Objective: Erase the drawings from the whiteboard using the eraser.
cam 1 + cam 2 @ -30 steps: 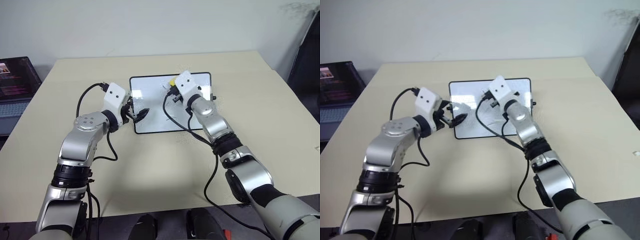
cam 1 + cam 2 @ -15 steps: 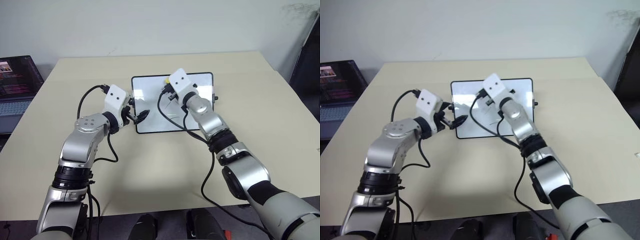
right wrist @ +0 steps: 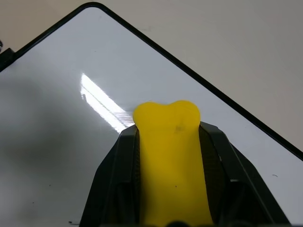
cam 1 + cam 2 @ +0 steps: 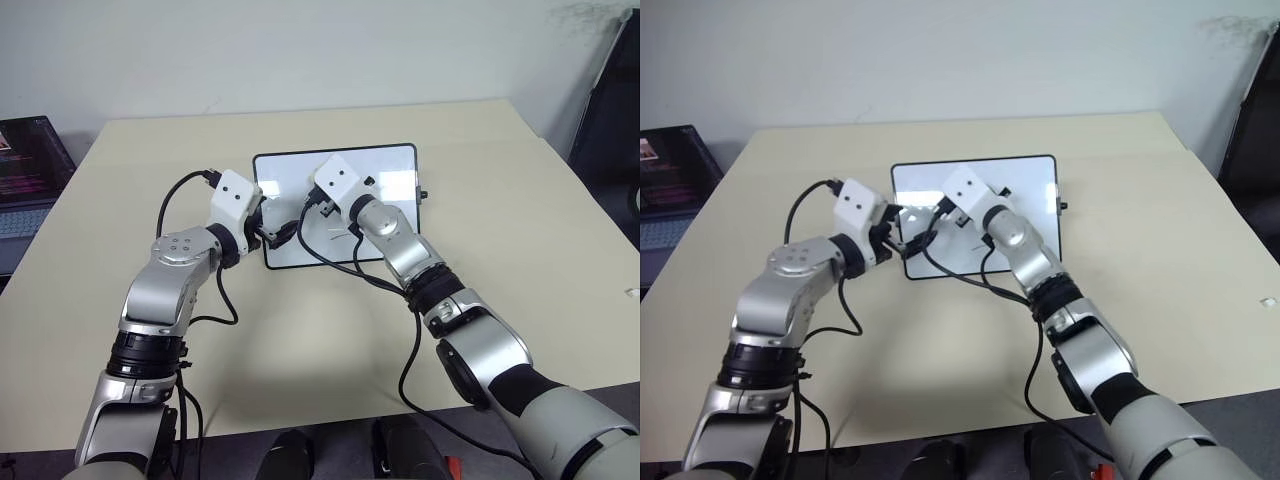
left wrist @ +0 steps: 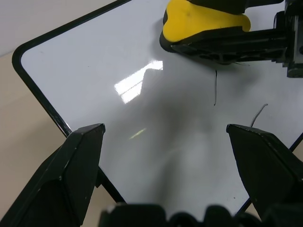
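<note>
2 drawings (image 5: 215, 87) on whiteboard (image 5: 118, 61); right end effector (image 3: 168, 142) grips eraser (image 3: 168, 156).

The whiteboard (image 4: 385, 180) lay on the table (image 4: 520, 250), toward its far middle. A laptop (image 4: 25, 175) sat off the table's left edge. The left gripper (image 4: 283, 233) hung over the board's near-left corner — its fingers spread wide, one over the board, one past its edge. The right gripper (image 3: 168, 142) was over the board's left half, clamped on the eraser (image 5: 201, 21). Two drawings (image 5: 215, 87) lay on the board between eraser and left gripper.
</note>
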Tool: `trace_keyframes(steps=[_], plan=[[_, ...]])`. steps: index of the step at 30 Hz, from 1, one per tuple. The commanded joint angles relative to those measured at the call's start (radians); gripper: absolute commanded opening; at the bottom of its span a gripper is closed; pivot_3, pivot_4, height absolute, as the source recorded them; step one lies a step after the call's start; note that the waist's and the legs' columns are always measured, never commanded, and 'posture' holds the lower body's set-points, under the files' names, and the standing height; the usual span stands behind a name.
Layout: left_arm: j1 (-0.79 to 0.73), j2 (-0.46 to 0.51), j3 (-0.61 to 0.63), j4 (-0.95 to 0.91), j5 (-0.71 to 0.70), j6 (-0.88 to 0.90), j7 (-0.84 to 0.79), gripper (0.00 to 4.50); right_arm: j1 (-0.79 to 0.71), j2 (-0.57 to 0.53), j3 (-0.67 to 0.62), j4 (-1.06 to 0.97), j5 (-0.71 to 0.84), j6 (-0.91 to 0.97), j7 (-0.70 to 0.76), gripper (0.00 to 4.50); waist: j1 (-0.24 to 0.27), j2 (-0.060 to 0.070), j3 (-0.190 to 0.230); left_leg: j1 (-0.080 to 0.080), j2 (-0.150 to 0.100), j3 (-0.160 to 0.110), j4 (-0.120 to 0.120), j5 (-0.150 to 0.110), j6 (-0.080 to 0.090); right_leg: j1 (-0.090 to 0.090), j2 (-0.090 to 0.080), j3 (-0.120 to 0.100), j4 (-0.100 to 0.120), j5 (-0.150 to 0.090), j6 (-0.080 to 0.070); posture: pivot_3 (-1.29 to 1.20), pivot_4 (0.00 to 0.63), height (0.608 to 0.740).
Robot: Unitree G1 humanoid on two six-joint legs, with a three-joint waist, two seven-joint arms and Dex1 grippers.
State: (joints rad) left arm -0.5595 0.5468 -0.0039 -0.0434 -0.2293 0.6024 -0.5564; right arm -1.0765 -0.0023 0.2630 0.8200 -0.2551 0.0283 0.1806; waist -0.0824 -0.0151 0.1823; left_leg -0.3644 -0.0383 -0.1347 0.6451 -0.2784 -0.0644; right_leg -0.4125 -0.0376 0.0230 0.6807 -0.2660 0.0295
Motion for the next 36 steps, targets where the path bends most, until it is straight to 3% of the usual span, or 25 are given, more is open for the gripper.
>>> trace_keyframes(steps=[1, 7, 18, 25, 29, 36], plan=[[-0.009, 0.007, 0.017, -0.055, 0.005, -0.013, 0.003, 4.50, -0.010, -0.026, -0.029, 0.004, 0.001, 0.004, -0.027, 1.33, 0.001, 0.000, 0.000, 0.000, 0.000, 0.000, 0.000, 0.000, 0.000, 0.000, 0.000, 0.000, 0.000, 0.000, 0.000, 0.00, 0.150, 0.740], [-0.006, 0.007, 0.017, -0.061, 0.003, -0.009, 0.002, 4.50, -0.010, -0.073, -0.020, 0.021, -0.016, 0.004, -0.021, 1.33, 0.008, 0.000, 0.000, 0.000, 0.000, -0.001, 0.000, 0.000, 0.000, 0.001, 0.000, -0.001, 0.000, 0.000, 0.000, 0.00, 0.150, 0.740], [-0.008, 0.002, 0.015, -0.059, 0.002, -0.011, 0.003, 4.50, 0.047, -0.059, 0.037, -0.015, -0.042, 0.043, 0.082, 1.33, 0.005, -0.001, -0.001, 0.002, 0.000, 0.000, 0.001, 0.000, 0.000, 0.002, 0.000, -0.001, 0.001, 0.000, 0.000, 0.00, 0.150, 0.740], [-0.001, 0.001, 0.018, -0.065, 0.000, -0.007, 0.004, 4.50, 0.043, -0.056, -0.062, -0.070, 0.047, 0.045, 0.076, 1.33, 0.003, -0.001, -0.001, 0.003, 0.000, -0.001, 0.001, 0.001, -0.001, 0.003, 0.001, -0.001, 0.001, 0.001, -0.001, 0.00, 0.150, 0.740], [0.008, 0.004, 0.035, -0.070, -0.015, 0.006, 0.001, 4.50, 0.073, -0.065, -0.146, -0.203, 0.167, 0.055, 0.139, 1.33, 0.007, -0.001, -0.001, 0.002, 0.000, -0.001, 0.001, 0.001, -0.001, 0.002, 0.001, -0.001, 0.001, 0.001, -0.001, 0.00, 0.150, 0.740], [0.041, 0.007, 0.112, -0.088, -0.108, 0.081, -0.014, 4.50, 0.236, -0.149, -0.209, -0.634, 0.341, 0.281, 0.305, 1.33, 0.011, -0.001, -0.001, -0.002, 0.003, -0.001, 0.000, 0.000, -0.001, 0.000, 0.000, -0.002, -0.002, 0.001, 0.000, 0.00, 0.150, 0.740]])
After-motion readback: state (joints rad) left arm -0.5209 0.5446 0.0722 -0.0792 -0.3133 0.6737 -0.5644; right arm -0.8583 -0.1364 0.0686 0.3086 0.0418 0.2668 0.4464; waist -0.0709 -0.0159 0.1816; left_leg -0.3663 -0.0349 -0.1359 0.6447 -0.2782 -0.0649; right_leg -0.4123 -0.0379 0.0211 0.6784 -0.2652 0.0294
